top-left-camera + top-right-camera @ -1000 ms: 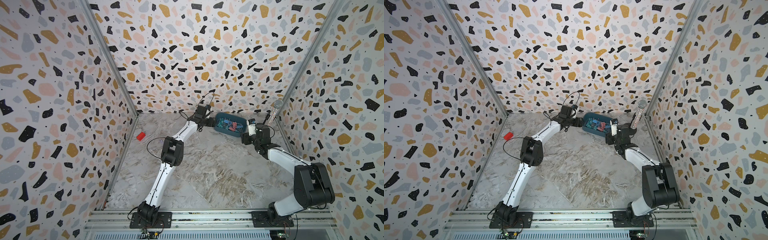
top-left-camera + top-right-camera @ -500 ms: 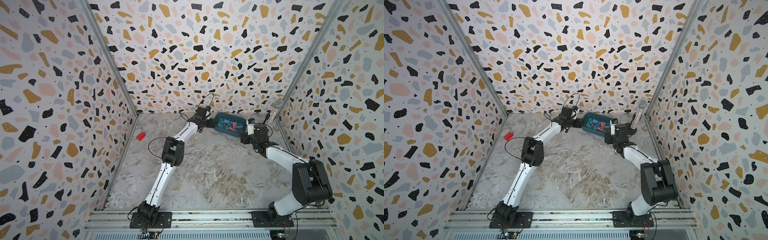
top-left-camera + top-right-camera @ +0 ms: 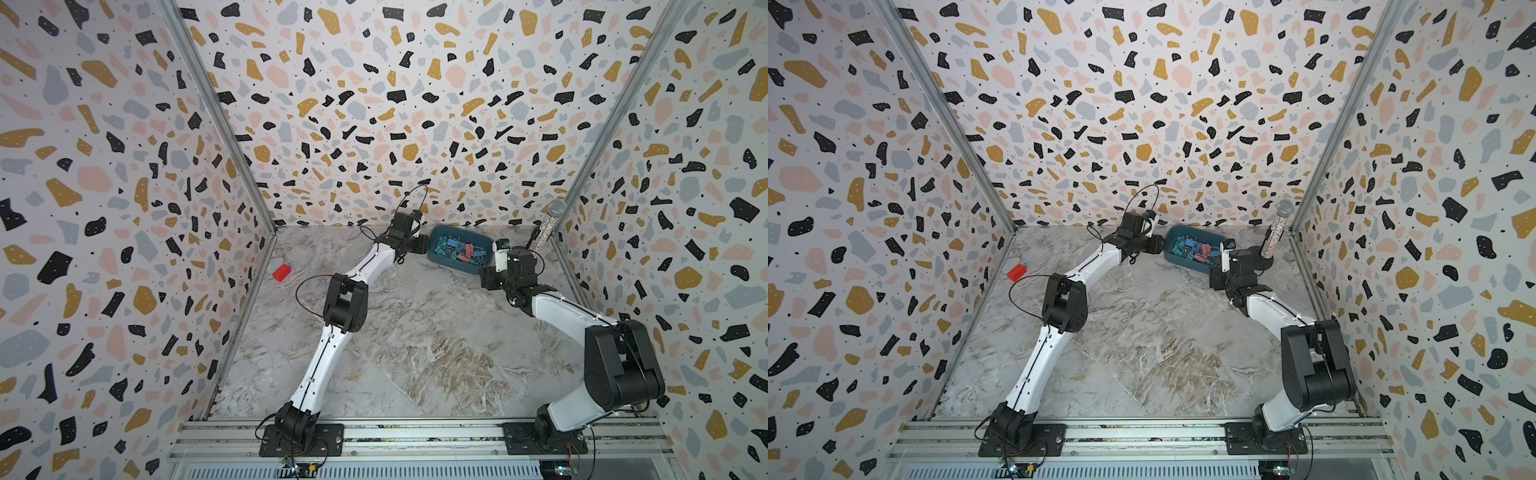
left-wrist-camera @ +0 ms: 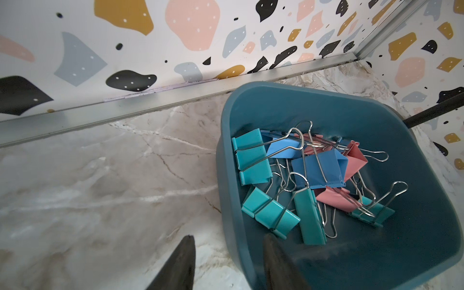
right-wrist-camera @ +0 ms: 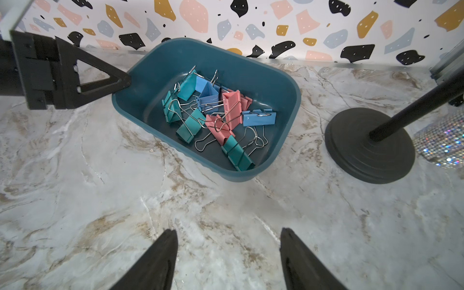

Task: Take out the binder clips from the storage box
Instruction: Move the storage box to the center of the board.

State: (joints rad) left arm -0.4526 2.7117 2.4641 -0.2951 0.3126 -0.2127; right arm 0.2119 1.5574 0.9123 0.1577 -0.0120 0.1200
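Twelve or so binder clips, teal, blue and pink, lie tangled in the storage box, which sits by my bench's back edge, toward the right back corner. My left gripper straddles the box's left end wall, one finger inside and one outside, jaws apart. My right gripper hovers over the bench just in front of the box, jaws spread wide. A glittery microphone stands on its stand just right of the box.

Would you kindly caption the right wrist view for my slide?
Open right pincer faces the storage box holding the binder clips.
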